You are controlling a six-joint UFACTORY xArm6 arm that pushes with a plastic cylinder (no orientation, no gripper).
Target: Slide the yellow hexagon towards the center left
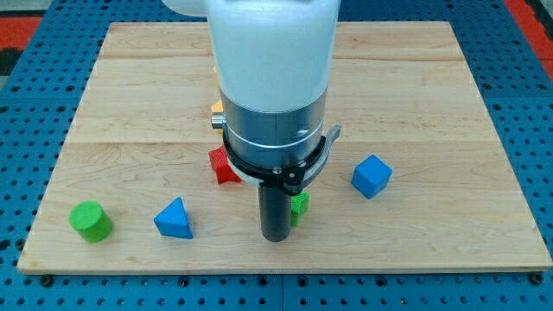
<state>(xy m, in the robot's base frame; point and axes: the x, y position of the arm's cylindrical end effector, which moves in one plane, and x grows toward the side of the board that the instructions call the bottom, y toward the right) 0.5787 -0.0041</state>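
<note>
- Nearest the camera, my tip (276, 237) rests on the bench (449, 112), a small green block (300, 206) touching its right side.
- Green cylinder (91, 221) and blue triangle (174, 218) sit left of it, near the bench's bottom edge — blue cube (371, 176) to the right.
- Red block (222, 165) just above-left.
- Yellow hexagon (216, 110) lies beyond, mostly hidden behind the arm; open bench to its left.
- No fingers, no writing.

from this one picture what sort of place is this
Probably a robotics lab bench set up for pushing tests. A wooden board lies on a blue perforated base, small blocks like the blue cube and green cylinder are scattered on it, and my tip stands beside a small green block.
</note>
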